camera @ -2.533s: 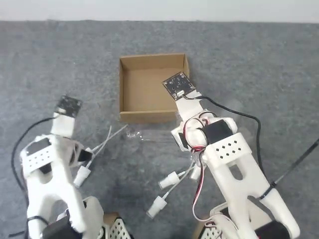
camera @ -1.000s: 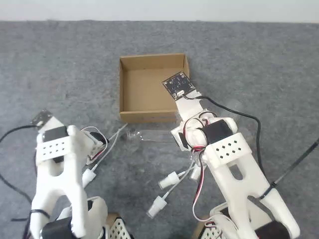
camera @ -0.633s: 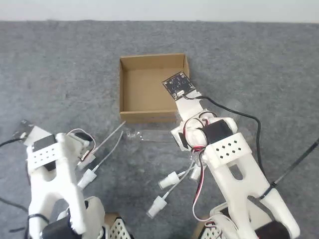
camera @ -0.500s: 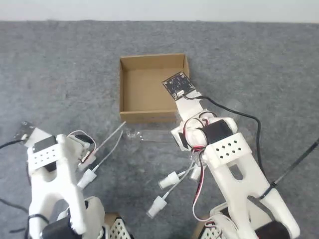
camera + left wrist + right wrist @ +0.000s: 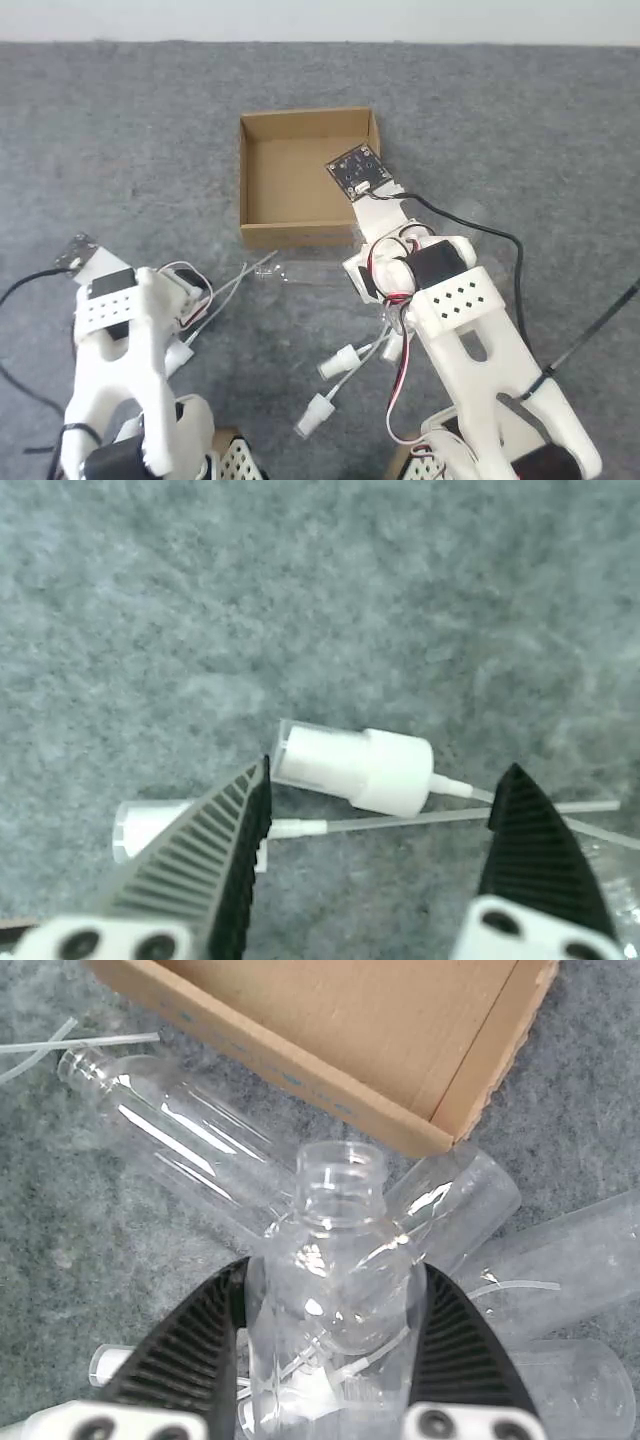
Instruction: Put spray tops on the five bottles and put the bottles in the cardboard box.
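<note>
Loose spray tops [image 5: 343,359] and clear bottles [image 5: 175,1135] are lying just beside the cardboard box [image 5: 300,180], crowding the right end effector [image 5: 332,1295], which is gripping a transparent open-necked bottle [image 5: 340,1185]. The left end effector [image 5: 388,775] is hovering spread wide over a white spray top [image 5: 355,768]. A grey fuzzy counter [image 5: 520,120] is carrying everything.

Probably a robotics lab bench, grey felt-like mat [image 5: 560,130], two white arms [image 5: 470,310] with bare wiring [image 5: 378,262]
</note>
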`<state>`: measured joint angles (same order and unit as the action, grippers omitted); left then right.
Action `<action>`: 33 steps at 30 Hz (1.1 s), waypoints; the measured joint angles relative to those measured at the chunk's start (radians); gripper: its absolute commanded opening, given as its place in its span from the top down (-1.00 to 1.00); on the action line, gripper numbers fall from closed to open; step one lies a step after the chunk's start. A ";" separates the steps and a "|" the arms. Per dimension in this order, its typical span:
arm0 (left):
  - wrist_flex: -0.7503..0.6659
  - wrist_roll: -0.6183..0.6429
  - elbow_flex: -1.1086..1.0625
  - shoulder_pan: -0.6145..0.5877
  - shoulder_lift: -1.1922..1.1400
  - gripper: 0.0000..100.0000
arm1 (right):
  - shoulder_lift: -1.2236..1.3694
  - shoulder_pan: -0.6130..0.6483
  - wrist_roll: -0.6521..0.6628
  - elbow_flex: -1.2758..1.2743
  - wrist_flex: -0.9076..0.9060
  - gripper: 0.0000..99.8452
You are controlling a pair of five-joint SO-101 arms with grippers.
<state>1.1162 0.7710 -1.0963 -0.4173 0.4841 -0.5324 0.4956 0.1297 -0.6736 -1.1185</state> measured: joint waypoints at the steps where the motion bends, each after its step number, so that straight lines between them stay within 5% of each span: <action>1: 0.000 0.000 0.006 0.002 0.000 0.34 | 0.000 0.000 0.000 0.000 0.000 0.79; 22: -0.196 0.002 -0.109 0.003 0.000 0.34 | 0.000 0.000 0.000 0.000 0.000 0.79; 33: -0.235 0.100 -0.106 0.003 0.000 0.34 | 0.000 0.000 0.000 0.000 0.000 0.79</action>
<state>0.8815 0.8707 -1.2022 -0.4143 0.4841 -0.5324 0.4956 0.1297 -0.6736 -1.1185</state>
